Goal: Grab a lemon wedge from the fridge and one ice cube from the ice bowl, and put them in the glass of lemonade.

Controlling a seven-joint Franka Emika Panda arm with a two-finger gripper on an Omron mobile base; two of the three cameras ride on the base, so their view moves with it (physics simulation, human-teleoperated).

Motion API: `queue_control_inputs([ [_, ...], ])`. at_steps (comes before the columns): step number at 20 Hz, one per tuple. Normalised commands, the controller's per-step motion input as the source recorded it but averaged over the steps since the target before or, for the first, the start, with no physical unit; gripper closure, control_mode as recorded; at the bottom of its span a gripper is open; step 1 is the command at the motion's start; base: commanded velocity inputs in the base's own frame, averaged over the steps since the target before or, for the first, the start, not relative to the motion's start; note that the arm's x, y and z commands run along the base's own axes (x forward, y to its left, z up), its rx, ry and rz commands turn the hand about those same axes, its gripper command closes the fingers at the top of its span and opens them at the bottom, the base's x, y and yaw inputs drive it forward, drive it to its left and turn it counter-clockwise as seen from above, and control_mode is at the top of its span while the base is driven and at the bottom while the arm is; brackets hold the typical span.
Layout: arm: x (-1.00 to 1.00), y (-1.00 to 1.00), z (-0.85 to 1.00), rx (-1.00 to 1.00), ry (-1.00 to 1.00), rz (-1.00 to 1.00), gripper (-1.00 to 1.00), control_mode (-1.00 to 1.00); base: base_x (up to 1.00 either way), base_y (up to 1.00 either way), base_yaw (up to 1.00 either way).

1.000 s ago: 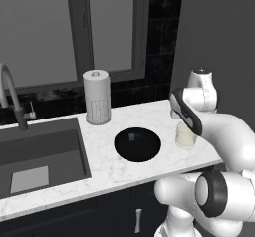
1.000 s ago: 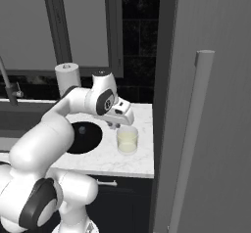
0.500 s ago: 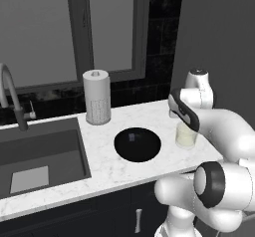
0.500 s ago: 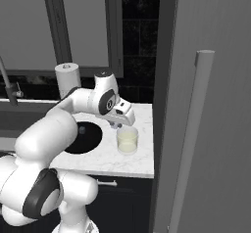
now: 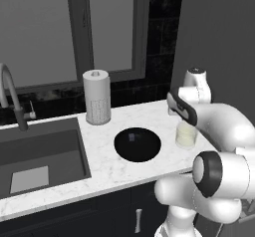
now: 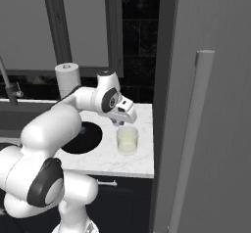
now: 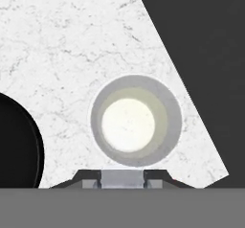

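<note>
Okay, my gripper (image 6: 119, 123) hangs just above the glass of lemonade (image 6: 127, 140), centre of the right base view. Hand view looks straight down into the glass, and the pale grey ice cube (image 7: 122, 178) sits pinched between the narrowed finger tips. Left base view adds the black ice bowl (image 5: 137, 144), paper-towel roll (image 5: 97, 97) and sink (image 5: 40, 156). Glass stands near the counter's right edge by the fridge (image 6: 211, 104); bare marble (image 7: 72, 54) upper left.

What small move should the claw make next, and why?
Probably move further over the glass and lower, still holding on: the claw hangs just above the glass, pinching what looks like a pale ice cube, so releasing after that should drop it into the drink.
</note>
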Motion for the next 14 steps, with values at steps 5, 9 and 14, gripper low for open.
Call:
queue_control_inputs([
  [5, 0.16, -0.03, 0.01, 0.00, 0.00, 0.00, 1.00, -1.00, 0.00, 0.00, 0.00],
  [9, 0.02, -0.06, -0.46, 0.01, 0.00, 0.00, 1.00, -1.00, 0.00, 0.00, 0.00],
  [14, 0.01, 0.00, -0.34, 0.00, 0.00, 0.00, 1.00, -1.00, 0.00, 0.00, 0.00],
])
